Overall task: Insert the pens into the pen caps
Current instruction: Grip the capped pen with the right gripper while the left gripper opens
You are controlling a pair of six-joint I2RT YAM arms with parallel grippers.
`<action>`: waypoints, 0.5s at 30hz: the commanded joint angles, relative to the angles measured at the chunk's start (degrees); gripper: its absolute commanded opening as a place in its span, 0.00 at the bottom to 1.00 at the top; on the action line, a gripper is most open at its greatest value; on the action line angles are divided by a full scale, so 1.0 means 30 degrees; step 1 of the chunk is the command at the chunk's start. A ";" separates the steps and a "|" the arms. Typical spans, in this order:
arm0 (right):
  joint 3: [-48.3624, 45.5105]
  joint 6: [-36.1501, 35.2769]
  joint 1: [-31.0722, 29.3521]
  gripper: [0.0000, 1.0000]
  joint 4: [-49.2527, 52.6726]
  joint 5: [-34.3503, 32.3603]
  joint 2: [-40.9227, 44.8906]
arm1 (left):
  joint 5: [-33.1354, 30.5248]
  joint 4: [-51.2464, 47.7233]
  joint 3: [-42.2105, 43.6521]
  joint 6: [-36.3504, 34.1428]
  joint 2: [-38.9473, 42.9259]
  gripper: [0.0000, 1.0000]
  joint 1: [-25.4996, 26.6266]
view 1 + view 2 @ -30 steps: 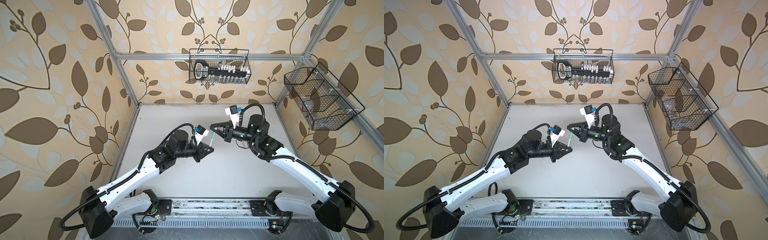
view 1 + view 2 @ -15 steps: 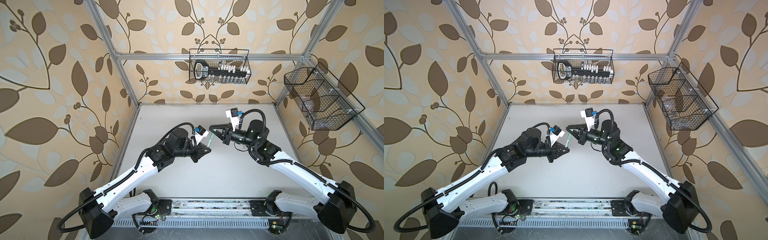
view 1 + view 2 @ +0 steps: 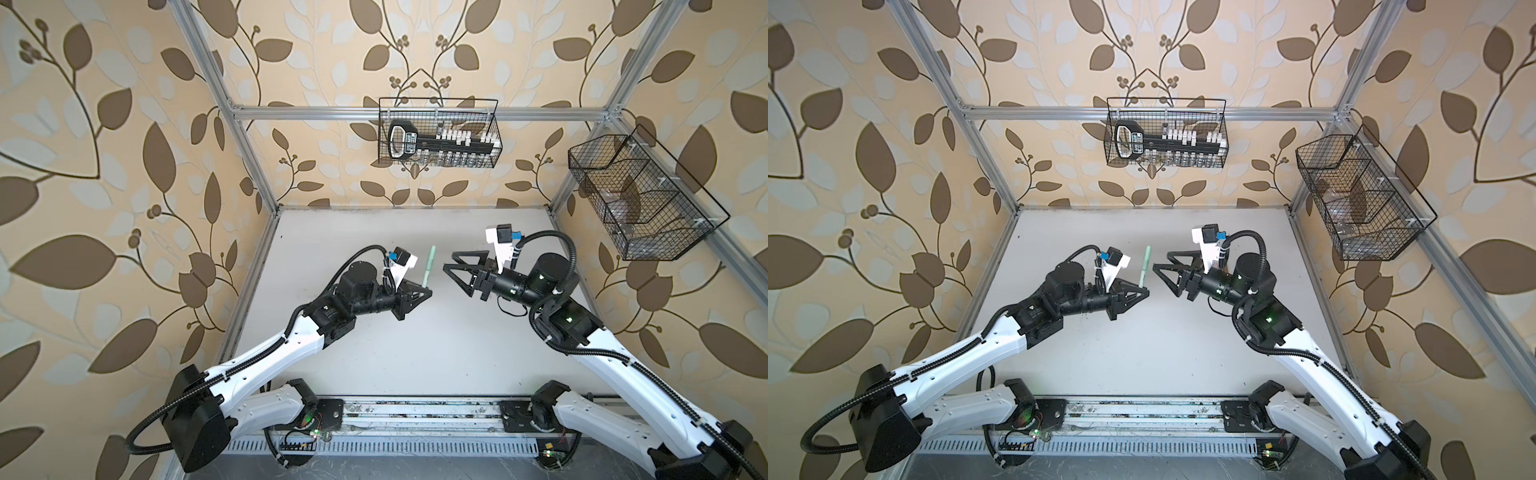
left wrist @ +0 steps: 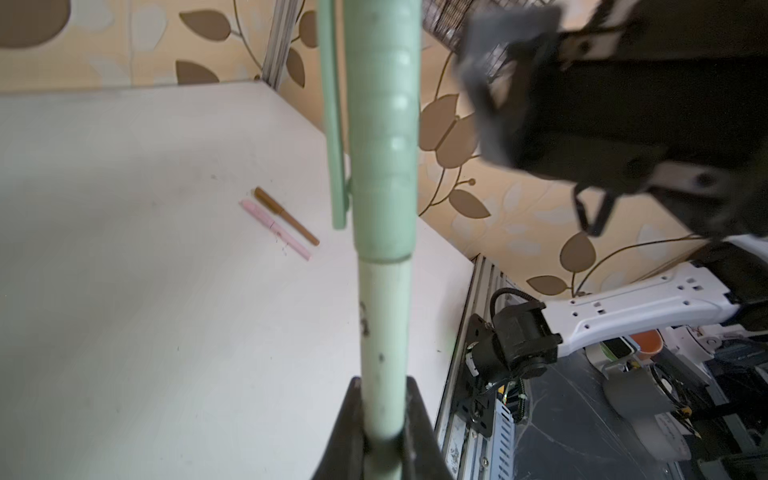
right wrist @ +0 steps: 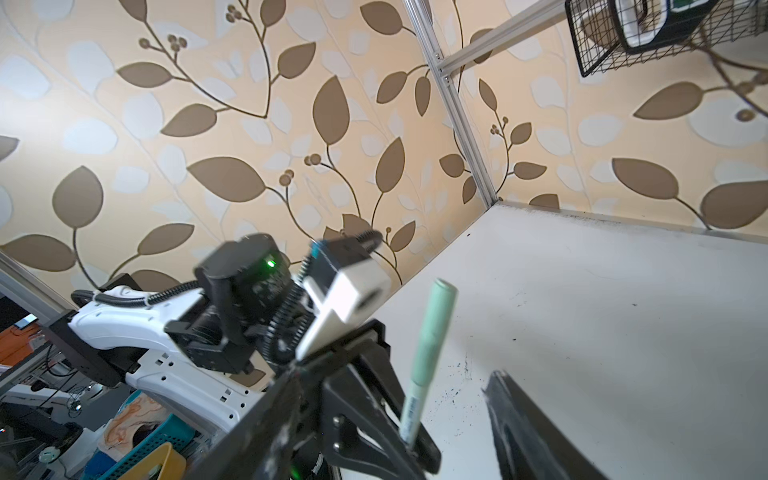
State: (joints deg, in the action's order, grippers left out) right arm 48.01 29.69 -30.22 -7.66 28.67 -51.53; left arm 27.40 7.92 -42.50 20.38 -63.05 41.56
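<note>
Green pen (image 3: 429,266) looks capped, sticking up at 12 from L pincer (image 3: 424,291), clenched on its barrel. R pincer (image 3: 451,270) released, empty, at 3. Pink (image 4: 274,228) + brown (image 4: 286,216) look capped too, lying on surface (image 4: 124,249). Next imo: lay green down gently.

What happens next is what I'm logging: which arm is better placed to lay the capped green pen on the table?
Left, probably. The left gripper is shut on the green pen, so it need only lower it. The right gripper stands open, empty and apart from the pen.
</note>
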 commanded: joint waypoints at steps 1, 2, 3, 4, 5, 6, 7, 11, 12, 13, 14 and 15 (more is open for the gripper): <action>-0.1437 0.0426 -0.0130 0.69 0.0068 -0.0389 0.0201 | -0.0805 0.3680 0.0844 0.2938 0.0154 0.00 0.0031; -0.1796 0.0775 -0.0247 0.68 -0.0390 -0.0409 0.0263 | -0.0885 0.3694 0.0951 0.2962 0.0171 0.00 0.0062; -0.1931 0.0895 -0.0377 0.67 -0.0529 -0.0493 0.0228 | -0.0936 0.3676 0.0975 0.2933 0.0200 0.00 0.0084; -0.1926 0.0877 -0.0573 0.67 -0.0438 -0.0653 0.0081 | -0.0991 0.3717 0.1023 0.2929 0.0280 0.00 0.0118; -0.1883 0.0824 -0.0766 0.66 -0.0223 -0.0947 -0.0100 | -0.0920 0.3772 0.1025 0.2881 0.0381 0.00 0.0149; -0.1887 0.0815 -0.0875 0.66 -0.0146 -0.1164 -0.0289 | -0.0849 0.3761 0.1042 0.2817 0.0487 0.00 0.0193; -0.1937 0.0836 -0.0968 0.66 -0.0263 -0.1140 -0.0534 | -0.0793 0.3749 0.1062 0.2713 0.0639 0.00 0.0251; -0.2295 0.1499 -0.1422 0.65 -0.1669 -0.0758 -0.1803 | -0.0227 0.4212 0.1363 0.2470 0.0975 0.00 0.0493; -0.2385 0.1646 -0.1534 0.65 -0.2234 -0.0526 -0.2046 | -0.0201 0.4207 0.1391 0.2410 0.0976 0.00 0.0573; -0.2463 0.1876 -0.1584 0.65 -0.2939 -0.0121 -0.2333 | -0.0144 0.4120 0.1384 0.2354 0.0949 0.00 0.0633; -0.2554 0.2154 -0.1588 0.65 -0.3734 0.0543 -0.2606 | -0.0189 0.4000 0.1375 0.2339 0.0947 0.00 0.0699; -0.2590 0.2324 -0.1591 0.65 -0.4260 0.1043 -0.2832 | -0.0211 0.3979 0.1391 0.2289 0.0918 0.00 0.0734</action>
State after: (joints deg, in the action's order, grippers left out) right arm 41.19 34.22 -34.59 -13.30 28.10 -58.85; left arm 25.54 16.67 -38.52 27.49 -61.45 43.16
